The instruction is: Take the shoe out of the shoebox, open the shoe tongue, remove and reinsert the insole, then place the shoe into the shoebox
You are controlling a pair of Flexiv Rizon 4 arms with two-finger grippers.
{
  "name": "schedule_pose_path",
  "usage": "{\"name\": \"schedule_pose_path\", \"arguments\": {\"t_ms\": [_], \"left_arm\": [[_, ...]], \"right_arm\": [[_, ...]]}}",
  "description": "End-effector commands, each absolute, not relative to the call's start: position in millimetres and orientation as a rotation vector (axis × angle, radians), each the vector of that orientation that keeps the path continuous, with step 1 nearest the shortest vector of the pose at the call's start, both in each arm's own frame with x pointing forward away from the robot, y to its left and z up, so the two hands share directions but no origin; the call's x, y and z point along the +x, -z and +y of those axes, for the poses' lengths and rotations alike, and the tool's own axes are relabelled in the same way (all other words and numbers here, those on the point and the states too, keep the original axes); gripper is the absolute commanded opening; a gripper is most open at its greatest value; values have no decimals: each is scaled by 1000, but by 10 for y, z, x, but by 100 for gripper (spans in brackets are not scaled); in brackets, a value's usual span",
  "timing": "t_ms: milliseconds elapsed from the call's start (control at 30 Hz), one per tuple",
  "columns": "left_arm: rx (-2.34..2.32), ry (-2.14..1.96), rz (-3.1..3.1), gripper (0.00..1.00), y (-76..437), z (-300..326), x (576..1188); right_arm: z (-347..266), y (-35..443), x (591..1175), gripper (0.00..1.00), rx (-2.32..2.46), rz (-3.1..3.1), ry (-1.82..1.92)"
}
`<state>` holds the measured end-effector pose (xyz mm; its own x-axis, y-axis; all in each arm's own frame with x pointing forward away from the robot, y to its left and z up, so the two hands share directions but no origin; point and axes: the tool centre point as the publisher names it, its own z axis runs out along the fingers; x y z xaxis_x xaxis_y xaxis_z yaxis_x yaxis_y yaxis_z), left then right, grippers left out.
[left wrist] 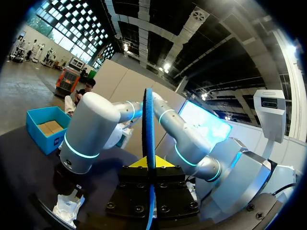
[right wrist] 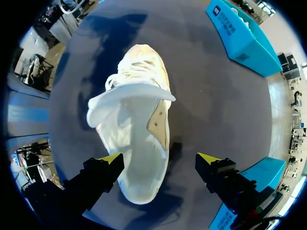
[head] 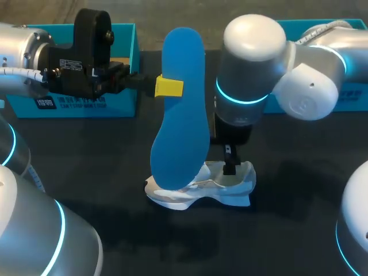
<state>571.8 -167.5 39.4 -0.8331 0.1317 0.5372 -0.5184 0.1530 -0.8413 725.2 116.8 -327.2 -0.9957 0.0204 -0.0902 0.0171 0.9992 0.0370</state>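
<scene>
Hovering over shoe [right wrist: 136, 143], right tool [right wrist: 159, 158] spread

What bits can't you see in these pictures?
- Head view: the right arm hides the right tool and part of the shoe.
- Head view: the left arm covers most of the shoebox inside.
- Left wrist view: the insole shows edge-on only, and the left tool body cuts off most of the shoe.
- Right wrist view: the tongue hides the shoe's inside toward the toes.

Insole [head: 181, 109] over shoe [head: 227, 188], shoebox [head: 86, 104] behind.
</scene>
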Motion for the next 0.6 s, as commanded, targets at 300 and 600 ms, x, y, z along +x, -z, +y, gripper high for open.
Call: {"name": "schedule_pose_path", "arguments": {"t_ms": [300, 600], "left_arm": [[367, -1729, -1941, 0, -386, -1680, 5716], [367, -1729, -1941, 0, -386, -1680, 5716]], "right_arm": [[1220, 3603, 7338, 100, 44, 3065, -59], [1222, 3754, 7371, 92, 55, 3082, -78]]}}
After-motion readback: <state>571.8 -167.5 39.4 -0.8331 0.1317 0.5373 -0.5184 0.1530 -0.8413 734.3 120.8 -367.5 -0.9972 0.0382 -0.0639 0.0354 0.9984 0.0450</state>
